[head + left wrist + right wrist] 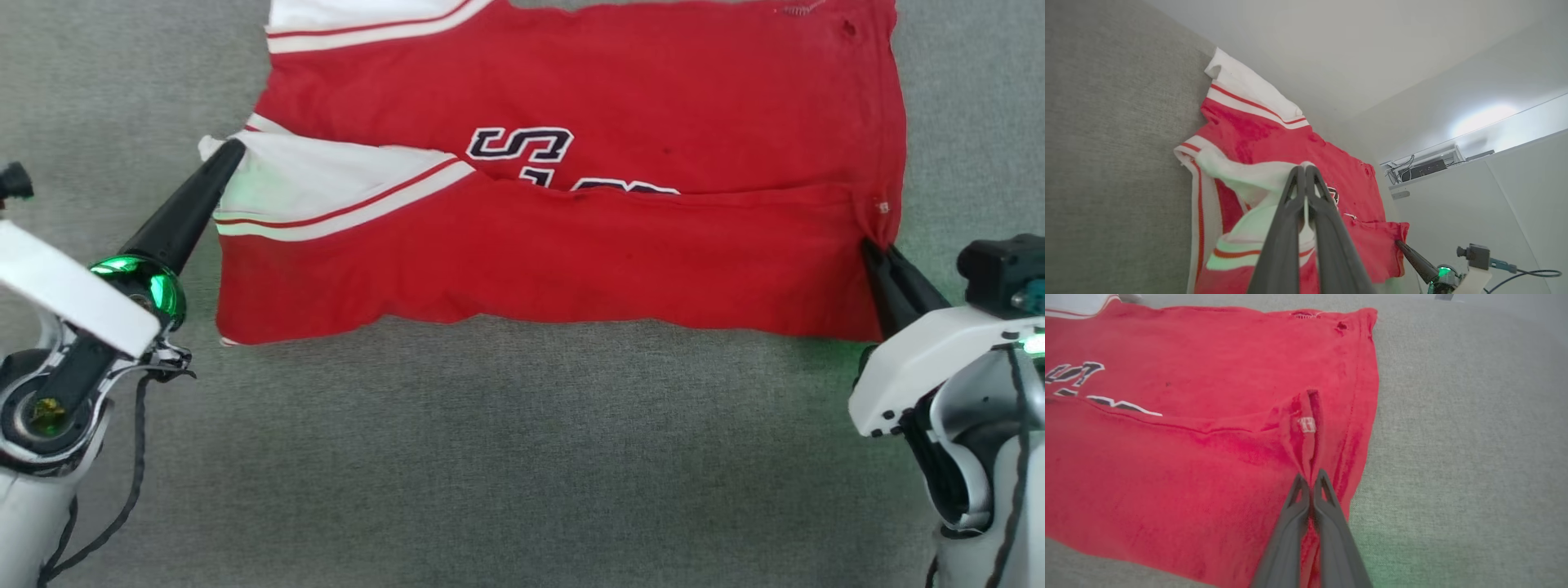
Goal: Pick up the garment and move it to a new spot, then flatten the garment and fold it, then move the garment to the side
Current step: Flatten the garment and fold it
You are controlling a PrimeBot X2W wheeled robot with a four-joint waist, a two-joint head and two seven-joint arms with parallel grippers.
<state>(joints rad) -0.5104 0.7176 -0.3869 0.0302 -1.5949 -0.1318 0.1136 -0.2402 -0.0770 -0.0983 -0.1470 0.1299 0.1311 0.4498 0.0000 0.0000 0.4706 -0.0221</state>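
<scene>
garment (620, 269) is spread on the grey tabletop (522, 457); its white sleeve (326, 175) is clamped between the left fingers (222, 167), its red edge (1308, 457) between the right fingers (880, 265).

garment (571, 253) on surface (490, 457), left hand (233, 149) at its left edge, right hand (869, 245) opposite

Red garment (620, 261) with white sleeves (326, 173), red-and-white stripe trim (371, 204), dark white-edged lettering (521, 144); grey fabric surface (490, 457).

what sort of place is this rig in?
Probably a lab or test room: shirt spread on a grey fabric-covered surface, bare white walls, shelf of cabled electronics.
</scene>
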